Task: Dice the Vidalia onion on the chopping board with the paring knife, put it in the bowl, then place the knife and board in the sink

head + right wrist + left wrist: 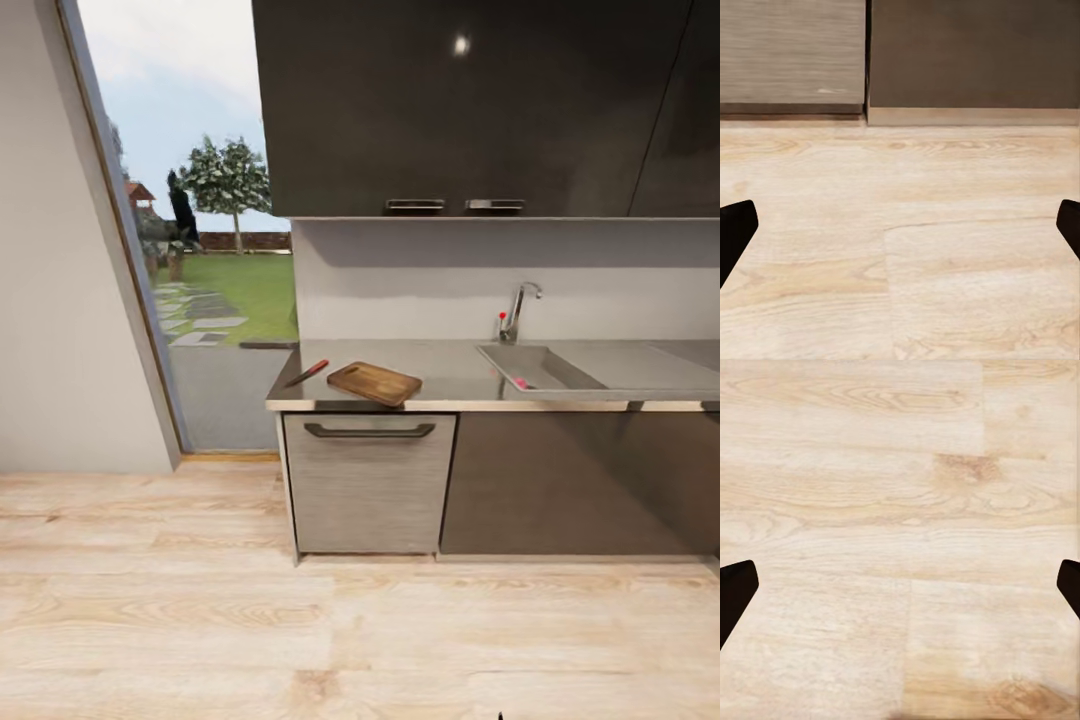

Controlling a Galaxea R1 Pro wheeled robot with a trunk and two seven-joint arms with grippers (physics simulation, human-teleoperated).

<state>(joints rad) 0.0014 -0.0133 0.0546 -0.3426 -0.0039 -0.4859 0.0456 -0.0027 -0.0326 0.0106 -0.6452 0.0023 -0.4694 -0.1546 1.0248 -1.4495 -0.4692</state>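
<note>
A kitchen wall with dark upper cabinets [470,105] faces the head camera, and below them runs the light-grey surface [450,375] over dark brown fronts, with a pale wood floor [200,620] in front. At the left a tall window [205,260] opens on a lawn and a tree.

The chopping board [375,383] lies near the front edge of the surface, above a grey drawer front with a dark handle [369,431]. The paring knife [307,373] lies just beside it toward the window, apart from it. Further right sits the sink [540,368], with its chrome faucet [520,310] and red knob behind. A small pink-red thing at the basin's near edge is too small to identify; the basin's inside is mostly hidden.

In the left wrist view the left gripper [900,592] hangs over bare floor, its jaws wide apart and empty, only the dark tips visible at the frame's edges. The right gripper [900,232] likewise has its jaws apart, over floor near the cabinet base [967,116].
</note>
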